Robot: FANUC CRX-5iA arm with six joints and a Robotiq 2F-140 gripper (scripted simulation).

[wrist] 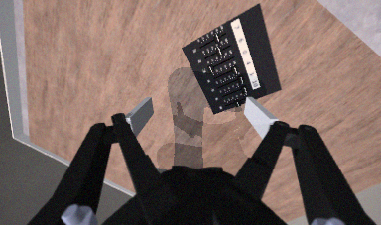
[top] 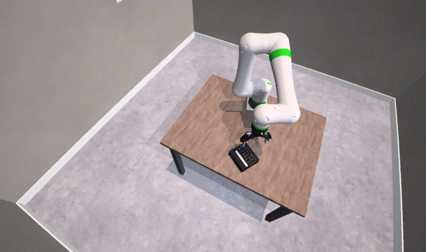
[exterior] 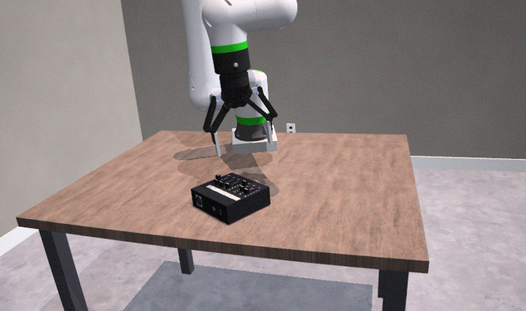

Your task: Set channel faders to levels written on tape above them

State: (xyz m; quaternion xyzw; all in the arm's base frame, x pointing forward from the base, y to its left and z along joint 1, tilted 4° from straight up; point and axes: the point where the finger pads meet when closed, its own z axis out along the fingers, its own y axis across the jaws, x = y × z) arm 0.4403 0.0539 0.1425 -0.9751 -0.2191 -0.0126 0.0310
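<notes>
The lighting desk (exterior: pixel 230 196) is a small black box standing flat on the wooden table, near its front edge in the top view (top: pixel 244 157). A white tape strip (wrist: pixel 245 54) runs along one side of its top, beside a row of several faders (wrist: pixel 220 71); the levels on the tape are too small to read. My gripper (exterior: pixel 242 141) hangs well above the table, behind the desk, fingers wide open and empty. In the wrist view the gripper (wrist: pixel 197 113) frames the desk's near edge from above, with the right fingertip at the middle of that edge.
The robot's white base block (exterior: pixel 253 144) stands on the table behind the desk. The table edge and grey floor (wrist: pixel 15 86) show at the left of the wrist view.
</notes>
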